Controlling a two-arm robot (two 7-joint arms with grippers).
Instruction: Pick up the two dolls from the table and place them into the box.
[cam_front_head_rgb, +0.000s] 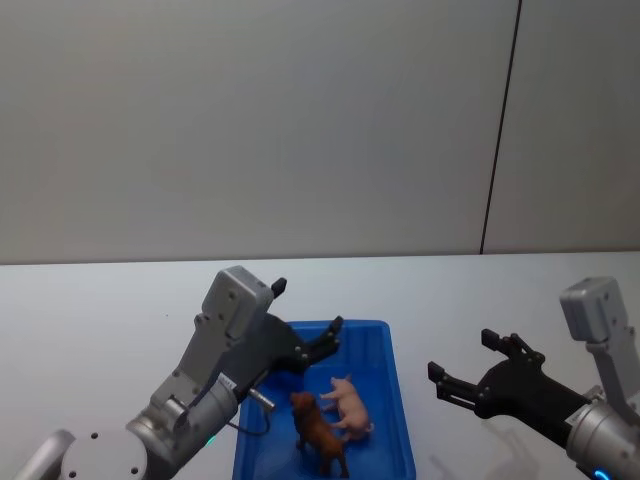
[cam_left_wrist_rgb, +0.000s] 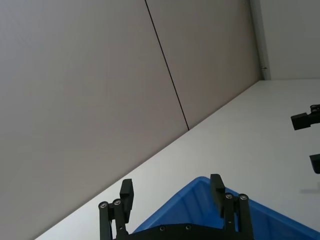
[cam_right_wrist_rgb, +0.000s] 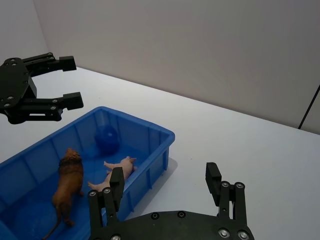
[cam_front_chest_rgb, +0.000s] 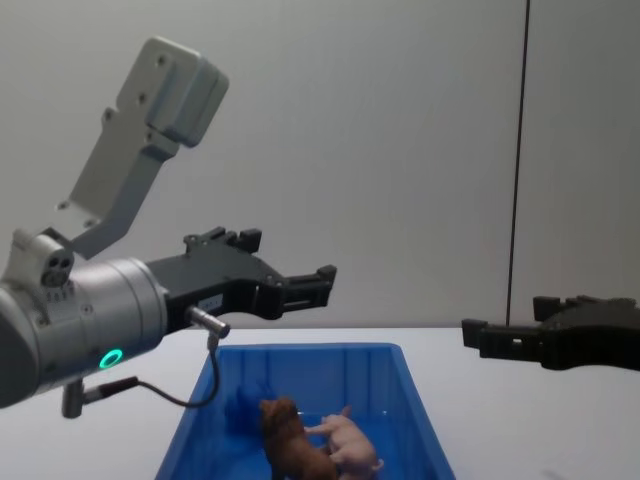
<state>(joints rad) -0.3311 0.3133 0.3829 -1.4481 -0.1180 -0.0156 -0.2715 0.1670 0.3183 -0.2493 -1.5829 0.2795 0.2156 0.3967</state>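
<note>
Both dolls are inside the blue box (cam_front_head_rgb: 390, 345). The brown lion (cam_front_head_rgb: 318, 432) stands on the box floor, and the pink pig (cam_front_head_rgb: 348, 402) lies against it on its right. They show again as the lion (cam_right_wrist_rgb: 68, 180) and pig (cam_right_wrist_rgb: 116, 172), and low down as the lion (cam_front_chest_rgb: 290, 440) and pig (cam_front_chest_rgb: 350, 445). My left gripper (cam_front_head_rgb: 307, 306) hangs open and empty above the box's far left part, well clear of the dolls. To the right of the box, my right gripper (cam_front_head_rgb: 462, 355) is open and empty over the white table (cam_front_head_rgb: 100, 320).
A round dark blue shape (cam_right_wrist_rgb: 106, 139) sits at the box's far end. The box rim (cam_front_chest_rgb: 300, 352) lies below the left gripper (cam_front_chest_rgb: 290, 257). The right gripper (cam_front_chest_rgb: 505, 318) is level with it. A grey wall with a dark seam (cam_front_head_rgb: 500, 130) backs the table.
</note>
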